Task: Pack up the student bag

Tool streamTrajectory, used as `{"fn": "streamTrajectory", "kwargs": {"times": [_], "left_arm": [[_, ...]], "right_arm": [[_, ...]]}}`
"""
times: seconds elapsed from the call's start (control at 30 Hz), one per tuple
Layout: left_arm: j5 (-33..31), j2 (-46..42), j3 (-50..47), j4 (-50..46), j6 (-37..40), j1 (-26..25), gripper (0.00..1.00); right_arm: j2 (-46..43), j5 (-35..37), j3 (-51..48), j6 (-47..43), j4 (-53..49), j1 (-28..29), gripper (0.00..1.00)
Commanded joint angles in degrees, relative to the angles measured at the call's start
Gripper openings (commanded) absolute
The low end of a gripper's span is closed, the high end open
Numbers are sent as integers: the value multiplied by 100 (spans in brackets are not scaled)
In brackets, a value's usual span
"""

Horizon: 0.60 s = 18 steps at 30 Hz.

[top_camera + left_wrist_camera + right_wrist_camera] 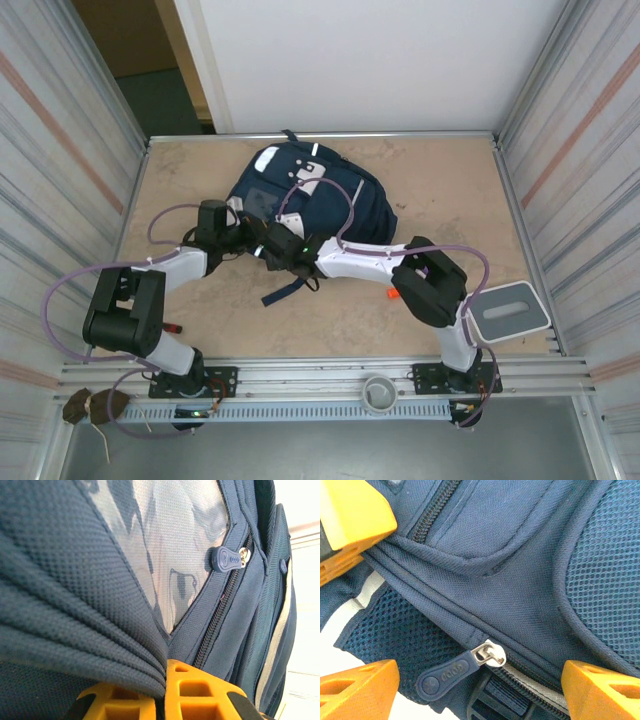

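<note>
Student bag: left hand pinches, right hand spread.

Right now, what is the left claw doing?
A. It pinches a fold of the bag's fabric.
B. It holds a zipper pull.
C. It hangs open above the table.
A: the left claw is shut on a bunched fold of the bag, and the zipper pull lies apart from it.

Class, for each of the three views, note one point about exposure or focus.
Top external: even light, soft shadow beside the student bag on the table. Left wrist: background at the right edge blown out white, bag weave sharp. Right wrist: zipper pull crisp, orange fingers at the corners softer.
</note>
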Motion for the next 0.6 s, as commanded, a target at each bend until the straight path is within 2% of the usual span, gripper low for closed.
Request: {"fn": "streamTrajectory", "kwargs": {"times": [0.0, 0.1, 0.27, 0.37, 0.57], "left_arm": [[157, -112, -82, 117, 61, -67, 0], [166, -107, -82, 111, 72, -67, 0], [136, -142, -99, 91, 107, -67, 0], [137, -125, -99, 108, 109, -67, 0], [140, -89, -91, 82, 140, -67, 0]], "right_arm": [[254, 399, 353, 150, -144, -19, 83], [296, 514, 460, 81, -317, -28, 77], [211, 459, 412, -32, -442, -28, 58], [139, 414, 362, -51, -442, -36, 50], [117, 236, 371, -133, -468, -43, 41]]}}
